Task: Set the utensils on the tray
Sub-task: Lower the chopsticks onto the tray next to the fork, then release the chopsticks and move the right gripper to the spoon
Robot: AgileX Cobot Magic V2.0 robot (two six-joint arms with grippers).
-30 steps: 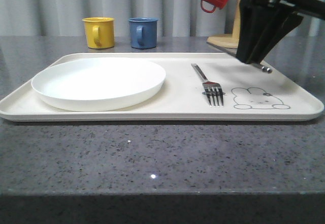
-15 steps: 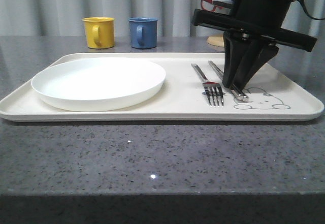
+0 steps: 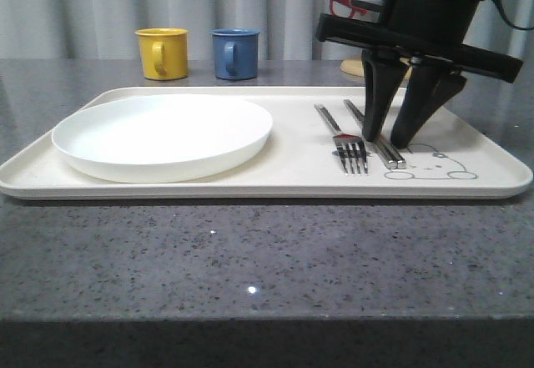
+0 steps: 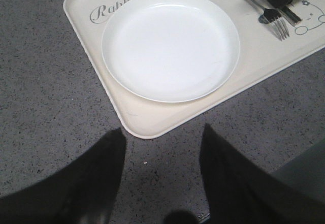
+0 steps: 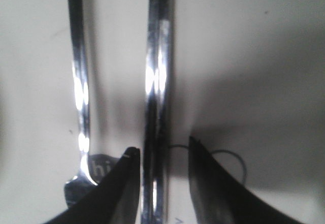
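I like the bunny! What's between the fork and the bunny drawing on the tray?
The chopsticks lie on the tray between the fork and bunny drawing, with the open right gripper straddling them, seen from the front.

Fork (image 3: 344,138) and chopsticks (image 3: 377,137): polished, mirror-bright metal. Tray (image 3: 250,186): smooth matt cream. Plate (image 3: 163,134): glossy white. Desk (image 3: 250,259): speckled grey stone.

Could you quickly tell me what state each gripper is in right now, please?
Left gripper: open, holding nothing, above the bare table.
Right gripper: open, fingers either side of the chopsticks lying on the tray.
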